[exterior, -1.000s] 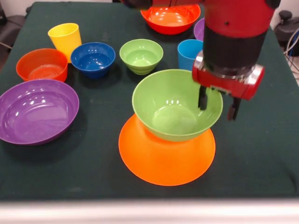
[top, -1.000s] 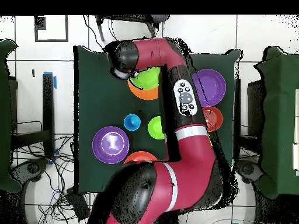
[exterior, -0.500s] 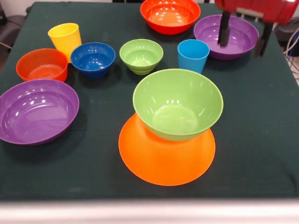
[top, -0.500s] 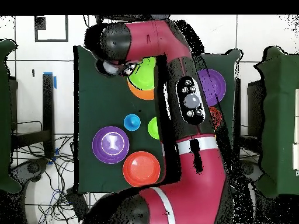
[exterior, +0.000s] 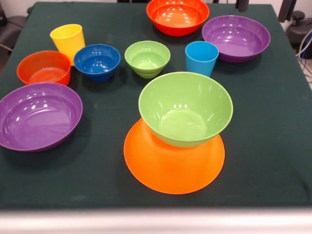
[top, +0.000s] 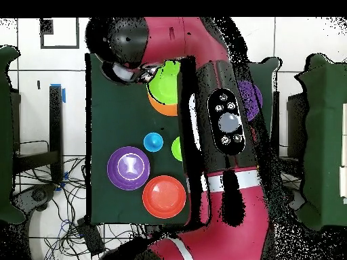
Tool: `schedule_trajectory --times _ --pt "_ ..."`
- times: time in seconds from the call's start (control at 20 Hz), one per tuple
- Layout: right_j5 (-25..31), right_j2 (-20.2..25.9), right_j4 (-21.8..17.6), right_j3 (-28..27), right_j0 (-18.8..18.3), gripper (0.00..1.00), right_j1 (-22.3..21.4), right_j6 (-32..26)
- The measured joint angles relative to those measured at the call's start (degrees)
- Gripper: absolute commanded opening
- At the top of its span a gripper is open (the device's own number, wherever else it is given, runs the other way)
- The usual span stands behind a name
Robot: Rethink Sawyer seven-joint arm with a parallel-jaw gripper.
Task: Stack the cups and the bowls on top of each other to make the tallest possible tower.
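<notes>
**Two-bowl tower with the gripper raised clear**

The tower (exterior: 174, 141) stands near the table's front edge: a large green bowl (exterior: 185, 108) sits upright on the upturned orange bowl (exterior: 174, 163). The gripper (exterior: 265, 6) shows only as two dark fingertips at the top edge, well apart from the tower and above the right purple bowl (exterior: 236, 37); the tips stand spread, holding nothing. Behind the tower lie the small green bowl (exterior: 147, 58) and light blue cup (exterior: 201, 57). To the left are the dark blue bowl (exterior: 97, 61), yellow cup (exterior: 68, 42), a small red-orange bowl (exterior: 43, 67) and a large purple bowl (exterior: 38, 115). A large red-orange bowl (exterior: 178, 16) sits at the back. Overhead, the arm (top: 217, 128) crosses the table (top: 112, 115).
</notes>
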Motion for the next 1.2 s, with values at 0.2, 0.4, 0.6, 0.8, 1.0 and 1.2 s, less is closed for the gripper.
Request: schedule_trajectory --times 0.2,0.4,0.6,0.8,1.0,1.2 --pt "-0.5 0.0 0.0 0.9 -0.1 1.0 -0.6 0.0" --pt "-3.7 0.0 0.0 3.6 -0.5 1.0 -1.0 0.0" --pt "-7.7 0.0 0.0 6.9 -1.0 1.0 -1.0 0.0" --pt "-12.0 -0.4 0.0 10.7 -1.2 1.0 -1.1 0.0" --pt "-17.5 -1.5 0.0 16.5 -1.0 1.0 -1.5 0.0" --pt "-21.9 -3.3 0.0 21.5 -0.1 1.0 -2.4 0.0"
